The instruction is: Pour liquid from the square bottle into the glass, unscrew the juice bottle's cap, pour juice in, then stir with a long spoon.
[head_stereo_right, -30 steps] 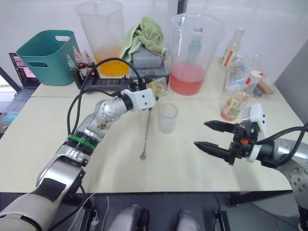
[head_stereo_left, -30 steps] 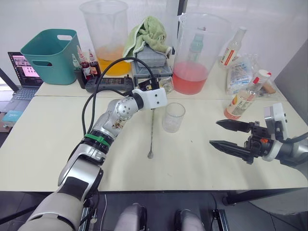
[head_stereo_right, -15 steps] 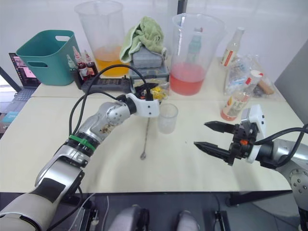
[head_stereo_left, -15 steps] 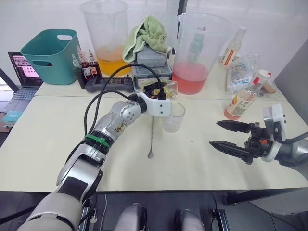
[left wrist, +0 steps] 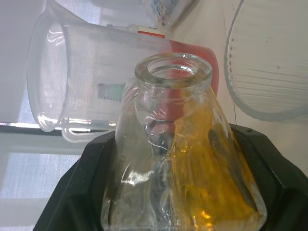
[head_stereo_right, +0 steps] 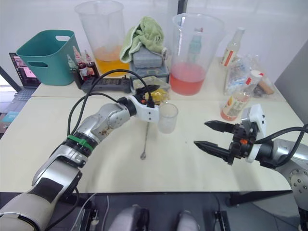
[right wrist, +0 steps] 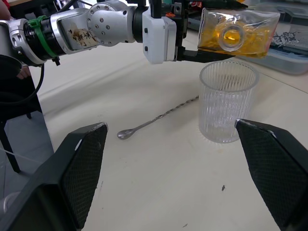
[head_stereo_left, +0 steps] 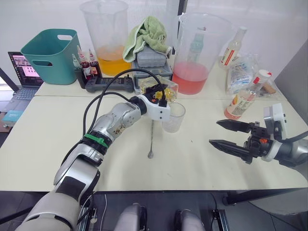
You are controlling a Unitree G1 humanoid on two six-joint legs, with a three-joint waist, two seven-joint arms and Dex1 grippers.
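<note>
From the head views, the left gripper [head_stereo_left: 161,91] is clamped on the square bottle [head_stereo_left: 162,88], a clear, uncapped bottle with yellow liquid, tipped on its side just behind the glass [head_stereo_left: 173,117] with its mouth toward the rim. The glass is ribbed, clear and looks empty; the long spoon [head_stereo_left: 151,136] lies flat on the table [head_stereo_left: 43,139] just left of it, bowl end nearest the robot. The juice bottle [head_stereo_left: 246,96] stands right of the glass, red-capped, with a label too small to read. The right gripper [head_stereo_left: 230,134] hovers near that bottle, fingers spread wide, holding nothing. In the left wrist view the square bottle [left wrist: 183,159] sits between black fingers [left wrist: 77,192], its open mouth facing a big jug [left wrist: 96,91] of pink liquid. In the right wrist view the bottle's mouth [right wrist: 232,34] hangs just above the glass [right wrist: 226,107].
</note>
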